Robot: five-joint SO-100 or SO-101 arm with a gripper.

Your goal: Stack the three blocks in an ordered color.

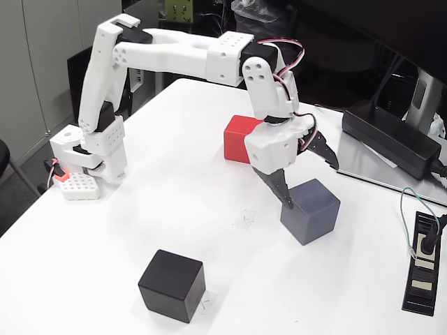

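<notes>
Fixed view, left to right. Black block (172, 285) sits on the white table (105, 230) well off to the tool's lower left, clear of everything. Red block (241, 138) is just behind and left of the tool, partly hidden by the white wrist housing. Tool (311, 181) is spread wide: one dark finger (279, 190) points down with its tip at the upper left edge of the blue-grey block (310, 211), the other angles out to the right above that block. Nothing pinched. Black power brick (391, 138) lies beyond, to the tool's right.
</notes>
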